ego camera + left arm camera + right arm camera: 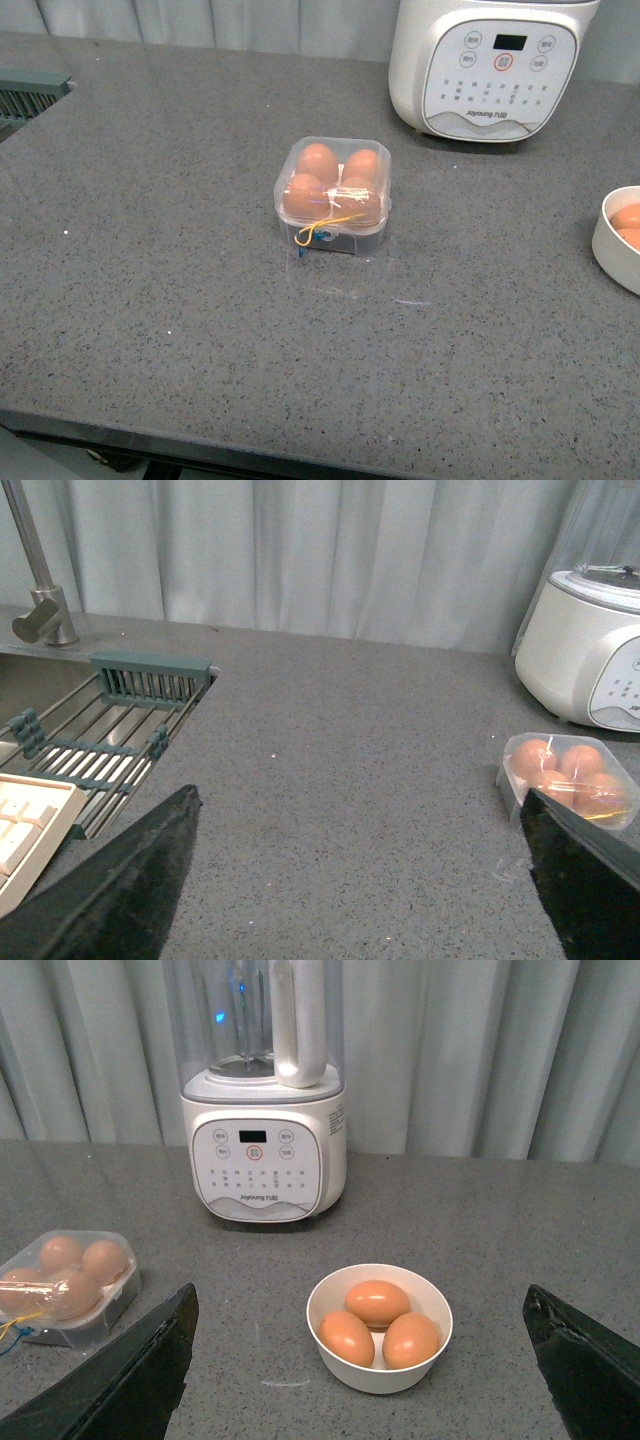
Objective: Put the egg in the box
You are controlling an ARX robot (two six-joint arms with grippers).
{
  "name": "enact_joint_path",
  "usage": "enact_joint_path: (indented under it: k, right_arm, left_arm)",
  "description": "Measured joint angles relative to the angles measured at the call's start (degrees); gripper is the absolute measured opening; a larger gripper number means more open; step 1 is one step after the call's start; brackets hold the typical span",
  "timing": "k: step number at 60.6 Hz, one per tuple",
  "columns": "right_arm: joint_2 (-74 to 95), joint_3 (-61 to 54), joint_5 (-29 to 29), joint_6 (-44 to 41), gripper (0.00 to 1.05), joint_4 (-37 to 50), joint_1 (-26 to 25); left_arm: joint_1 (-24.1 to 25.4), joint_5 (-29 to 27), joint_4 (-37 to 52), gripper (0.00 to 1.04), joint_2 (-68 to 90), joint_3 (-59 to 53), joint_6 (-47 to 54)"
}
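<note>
While both arms' fingers (120, 880) (580, 1360) gape empty, the shut box (333, 195) sits mid-frame on bare surface (150, 250); the bowl (618, 240) is cut off at right.

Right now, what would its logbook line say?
box: lid shut, four eggs | bowl: three eggs | left fingers: open | right fingers: open

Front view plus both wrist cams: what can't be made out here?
- Bowl, front view: cut off by the right edge; egg count unclear there.
- Box latch: too small, under the yellow string.
- Left end effector, right end effector: only finger edges show.
- Appliance labels: too small.
</note>
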Motion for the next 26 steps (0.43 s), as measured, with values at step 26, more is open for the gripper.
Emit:
enact_joint_path:
  k: [26]
  right_arm:
    - [0.0,0.0,0.0,0.0,0.95,0.0,0.0]
  left_arm:
    - [0.0,0.0,0.0,0.98,0.0,0.0,0.2]
